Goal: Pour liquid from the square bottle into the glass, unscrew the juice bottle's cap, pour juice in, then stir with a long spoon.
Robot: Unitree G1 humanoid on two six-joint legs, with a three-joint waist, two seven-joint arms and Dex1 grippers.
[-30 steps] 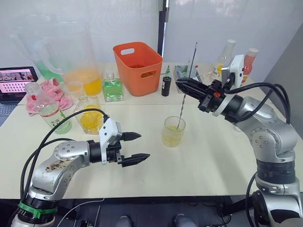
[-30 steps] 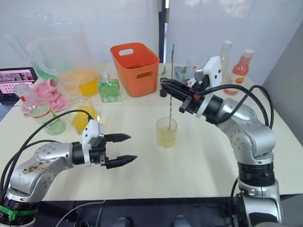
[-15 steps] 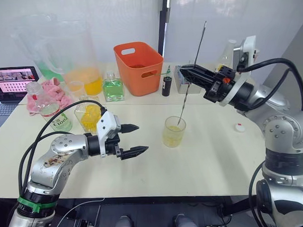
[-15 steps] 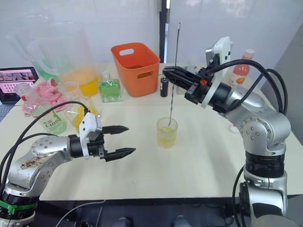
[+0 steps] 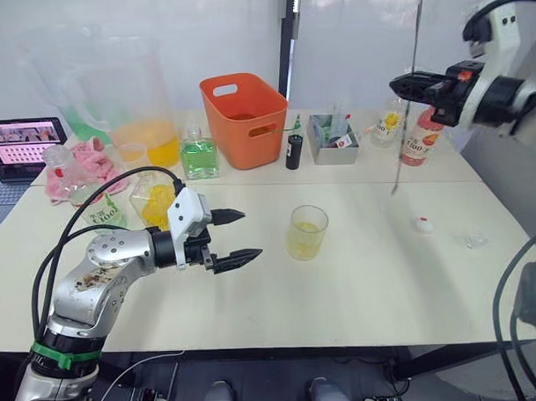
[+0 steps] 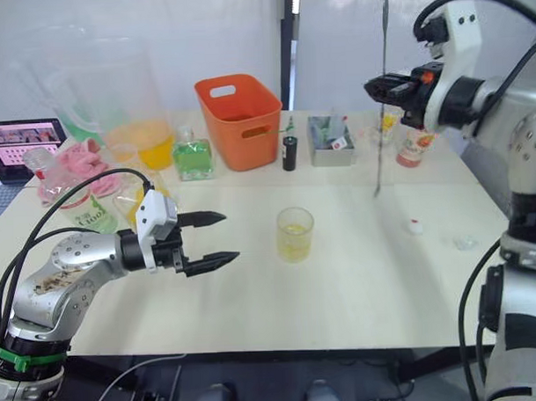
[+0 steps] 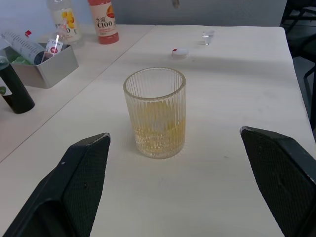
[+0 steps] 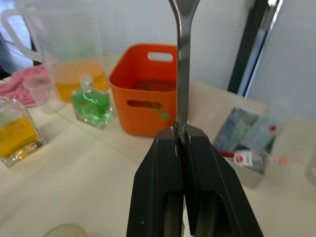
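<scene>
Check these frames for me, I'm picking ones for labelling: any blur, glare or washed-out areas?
Left eye view: the backlit wall washes out the big pitcher; the long spoon in the right gripper reads thin and motion-blurred. Left wrist view: the glass is crisp, the far bottles soft. Right wrist view: spoon stem sharp, the orange basket blurred.

Your left gripper (image 5: pixel 237 234): arm low over the table, elbow bent, black fingers spread wide, holding nothing. Your right gripper (image 6: pixel 376 87): arm raised high, fingers clamped on the long thin metal bar spoon (image 6: pixel 381 91), stem near-vertical.
</scene>
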